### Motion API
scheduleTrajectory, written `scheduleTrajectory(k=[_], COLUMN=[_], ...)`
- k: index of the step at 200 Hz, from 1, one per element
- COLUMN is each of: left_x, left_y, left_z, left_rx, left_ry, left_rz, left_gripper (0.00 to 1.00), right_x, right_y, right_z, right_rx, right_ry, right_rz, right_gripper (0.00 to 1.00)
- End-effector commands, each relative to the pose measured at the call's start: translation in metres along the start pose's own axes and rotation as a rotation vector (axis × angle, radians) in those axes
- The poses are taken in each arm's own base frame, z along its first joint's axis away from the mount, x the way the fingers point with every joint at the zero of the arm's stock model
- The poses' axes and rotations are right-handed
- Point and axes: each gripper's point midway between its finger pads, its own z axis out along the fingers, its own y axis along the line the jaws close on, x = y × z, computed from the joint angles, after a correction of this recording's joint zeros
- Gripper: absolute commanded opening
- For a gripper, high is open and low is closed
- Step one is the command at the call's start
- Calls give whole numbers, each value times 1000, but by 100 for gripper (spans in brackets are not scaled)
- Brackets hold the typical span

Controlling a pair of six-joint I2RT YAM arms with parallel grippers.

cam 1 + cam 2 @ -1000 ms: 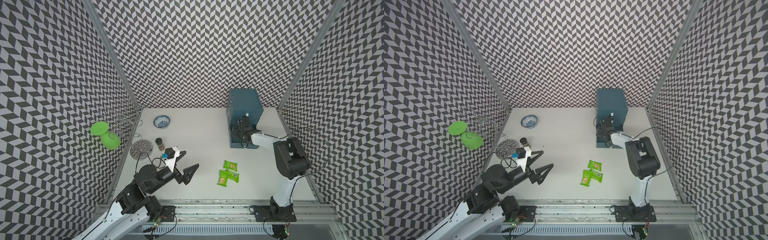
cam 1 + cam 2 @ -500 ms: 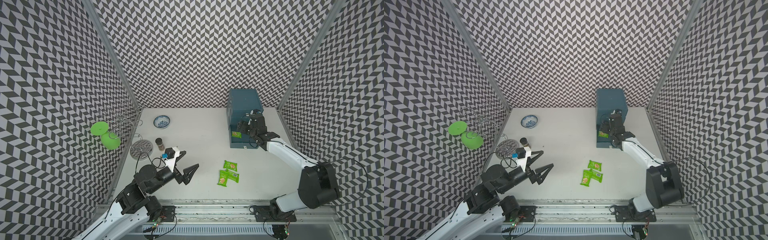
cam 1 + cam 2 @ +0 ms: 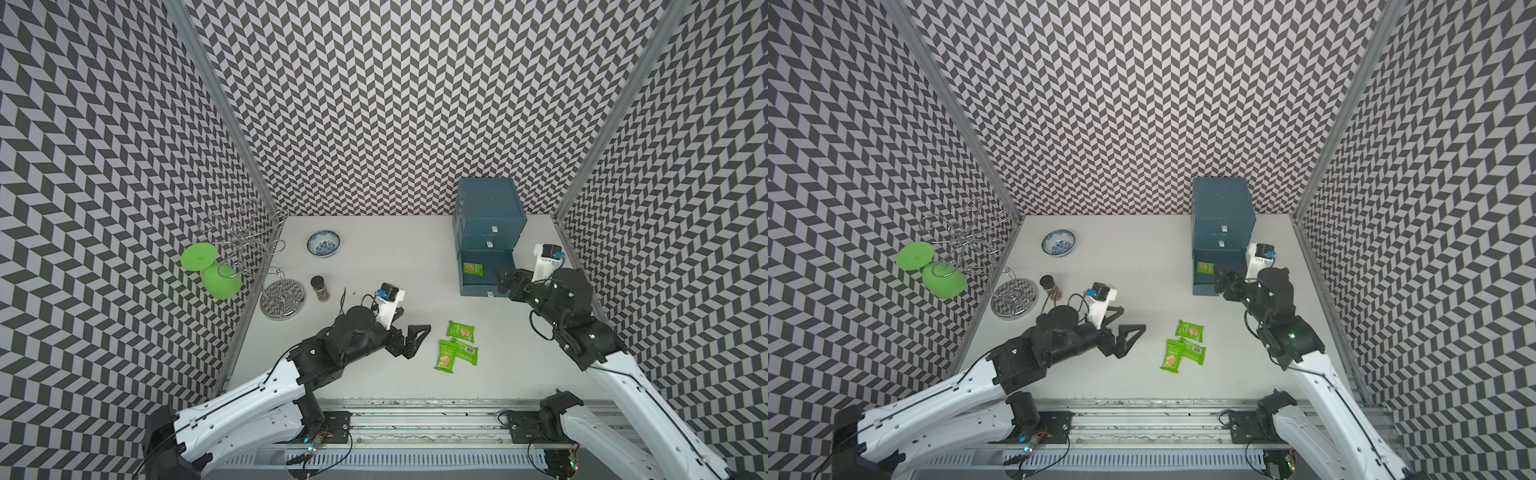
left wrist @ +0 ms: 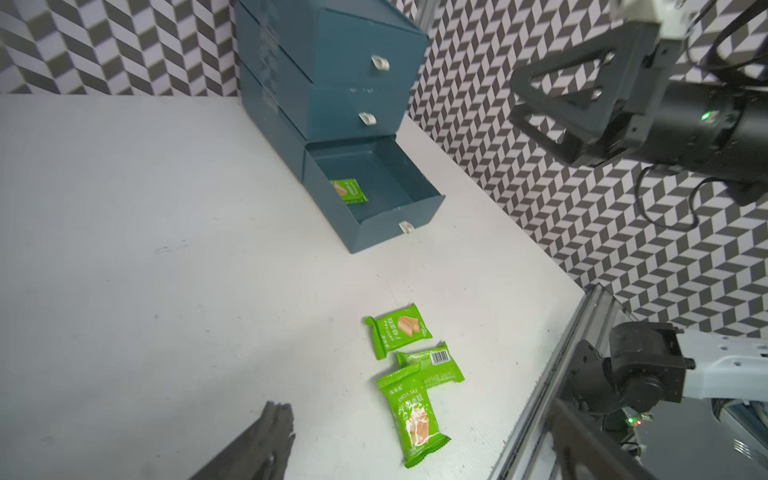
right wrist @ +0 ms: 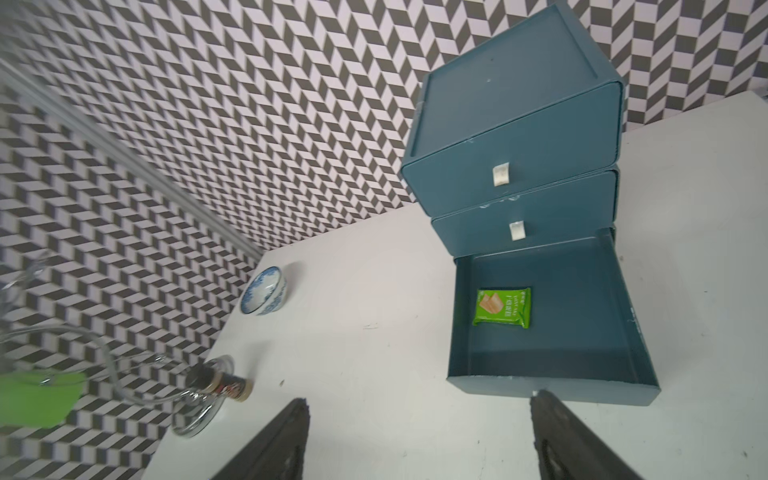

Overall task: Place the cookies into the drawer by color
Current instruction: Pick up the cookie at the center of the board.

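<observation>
Right gripper (image 3: pixel 503 279) backs from drawer (image 3: pixel 478 291), jaws spread, left gripper's (image 3: pixel 415 319) too. Cookies (image 3: pixel 455 347) at drawer's six o'clock look light, slippery; pinch edges.

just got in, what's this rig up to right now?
Sorting cookie packets into a dark blue three-drawer plastic cabinet. Its bottom drawer is pulled open with one bright green foil cookie packet lying inside. The right gripper is open and empty just in front of that drawer. The left gripper, open and empty too, hovers beside three green packets lying on the white table.
</observation>
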Motion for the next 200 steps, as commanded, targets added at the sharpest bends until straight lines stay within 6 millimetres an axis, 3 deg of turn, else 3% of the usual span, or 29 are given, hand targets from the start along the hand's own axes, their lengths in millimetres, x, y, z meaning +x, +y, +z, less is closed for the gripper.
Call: scheduleTrajectory(k=[1, 42, 67, 102, 152, 200], left_x=[-19, 14, 25, 43, 71, 89], left_y=[-25, -40, -30, -18, -1, 22], left_z=[19, 75, 99, 127, 169, 201], left_rx=[1, -28, -109, -208, -331, -415], left_ry=[-41, 116, 167, 260, 394, 462], left_rz=[44, 122, 82, 60, 90, 71], left_gripper=[100, 100, 100, 100, 100, 100], right_x=[6, 24, 23, 22, 14, 19], right_y=[5, -7, 0, -13, -10, -6], right_z=[-22, -45, -55, -63, -78, -78], right_rx=[-40, -13, -57, 14, -9, -31], right_ry=[-4, -2, -19, -42, -101, -71], right_rz=[-39, -21, 20, 68, 94, 90], right_gripper=[86, 86, 87, 88, 89, 89])
